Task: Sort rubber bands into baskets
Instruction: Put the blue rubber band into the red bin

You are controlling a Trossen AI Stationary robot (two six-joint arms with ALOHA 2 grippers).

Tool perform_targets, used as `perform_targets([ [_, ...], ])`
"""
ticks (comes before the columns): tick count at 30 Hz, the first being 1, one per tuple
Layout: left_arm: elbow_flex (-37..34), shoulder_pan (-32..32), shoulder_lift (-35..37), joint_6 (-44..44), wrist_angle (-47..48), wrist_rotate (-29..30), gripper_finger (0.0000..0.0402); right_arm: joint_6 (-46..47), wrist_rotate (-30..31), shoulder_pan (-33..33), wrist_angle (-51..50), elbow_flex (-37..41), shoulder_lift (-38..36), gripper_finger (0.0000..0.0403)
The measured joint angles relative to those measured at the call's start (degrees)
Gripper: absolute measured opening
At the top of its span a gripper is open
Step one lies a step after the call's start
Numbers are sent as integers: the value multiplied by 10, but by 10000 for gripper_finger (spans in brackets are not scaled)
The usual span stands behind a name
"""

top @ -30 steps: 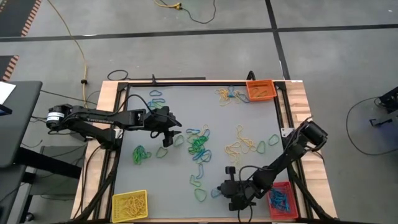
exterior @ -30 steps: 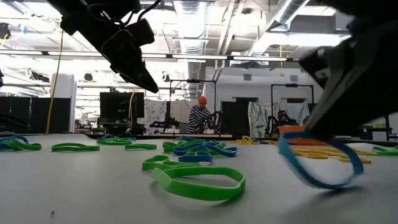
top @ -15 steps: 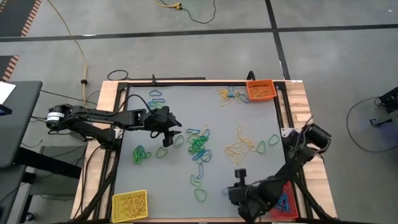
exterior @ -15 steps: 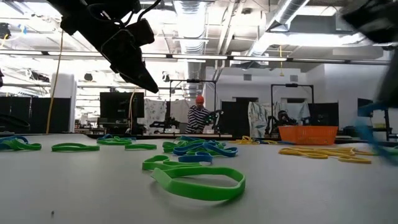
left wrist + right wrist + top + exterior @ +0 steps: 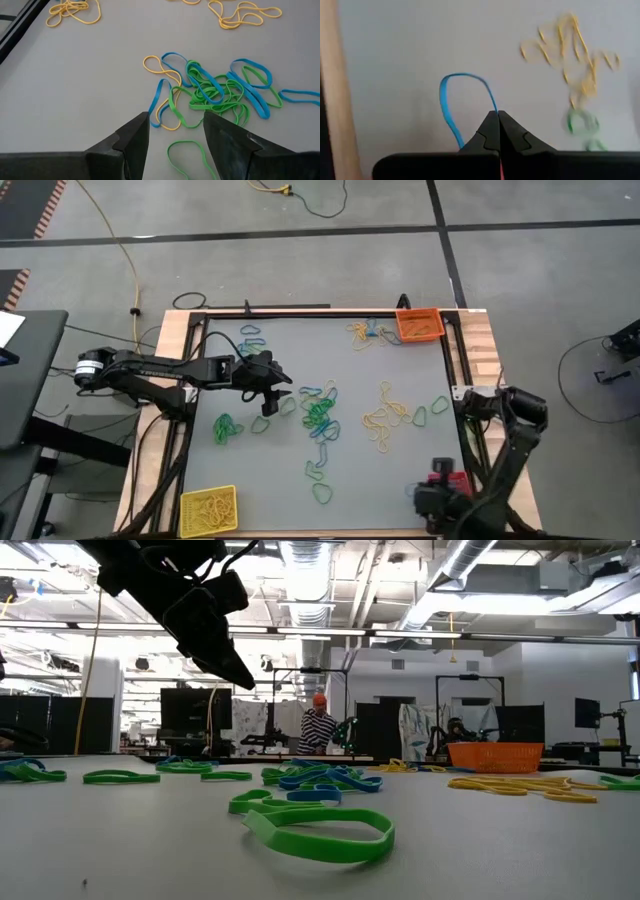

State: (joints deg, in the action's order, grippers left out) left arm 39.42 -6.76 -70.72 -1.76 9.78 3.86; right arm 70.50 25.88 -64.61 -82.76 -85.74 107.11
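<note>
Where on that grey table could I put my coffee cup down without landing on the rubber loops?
The near-left stretch is bare, between the yellow basket and the green loop. So is the far middle, between the loops at and the yellow tangle beside the orange basket. The centre is crowded: a blue-green pile.

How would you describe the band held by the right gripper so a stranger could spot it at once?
Start at the red basket in the table's near right corner. The right gripper is beside it, pinching a blue band. It is the only band that hangs from fingers; the others lie flat.
</note>
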Motion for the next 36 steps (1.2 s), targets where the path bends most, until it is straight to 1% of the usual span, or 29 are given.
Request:
perform_targets([
  [4,0,0,0,0,0,0,178,102,-53,-43,-64,-3,0,17],
  [6,0,0,0,0,0,0,178,143,-74,-61,-75,-2,0,17],
  [12,0,0,0,0,0,0,178,206,-84,-98,-69,-3,0,17],
  [19,0,0,0,0,0,0,178,216,-93,-102,-53,-2,0,18],
  [25,0,0,0,0,0,0,178,216,-94,-98,-52,-3,0,37],
  [33,0,0,0,0,0,0,178,229,-95,-100,-45,-3,0,44],
  [36,0,0,0,0,0,0,178,230,-95,-100,-36,-2,0,53],
])
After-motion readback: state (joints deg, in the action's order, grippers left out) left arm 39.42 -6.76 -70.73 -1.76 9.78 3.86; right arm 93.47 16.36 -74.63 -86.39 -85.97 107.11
